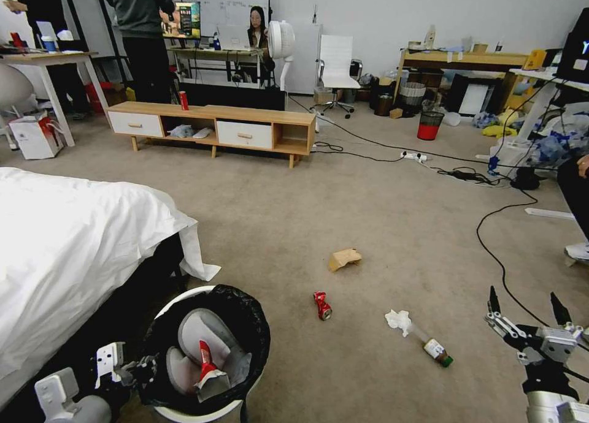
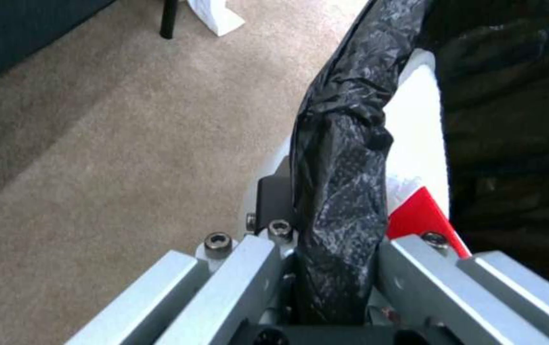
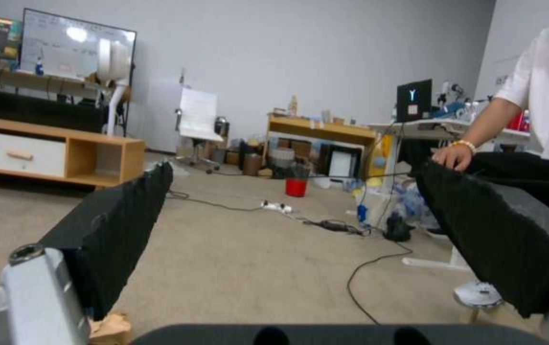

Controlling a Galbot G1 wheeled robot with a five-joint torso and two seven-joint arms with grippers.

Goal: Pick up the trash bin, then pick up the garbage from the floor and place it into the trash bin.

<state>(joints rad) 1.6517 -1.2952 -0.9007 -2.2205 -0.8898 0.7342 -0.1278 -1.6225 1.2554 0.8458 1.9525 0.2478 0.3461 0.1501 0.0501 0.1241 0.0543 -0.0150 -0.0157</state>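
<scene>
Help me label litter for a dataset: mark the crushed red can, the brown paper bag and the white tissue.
crushed red can [image 1: 322,306], head view, its middle.
brown paper bag [image 1: 344,259], head view, its top face.
white tissue [image 1: 398,320], head view, its centre.

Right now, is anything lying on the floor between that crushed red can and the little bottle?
Yes: in the head view, a crumpled white tissue lies on the carpet between the crushed red can and the green-capped bottle.
</scene>
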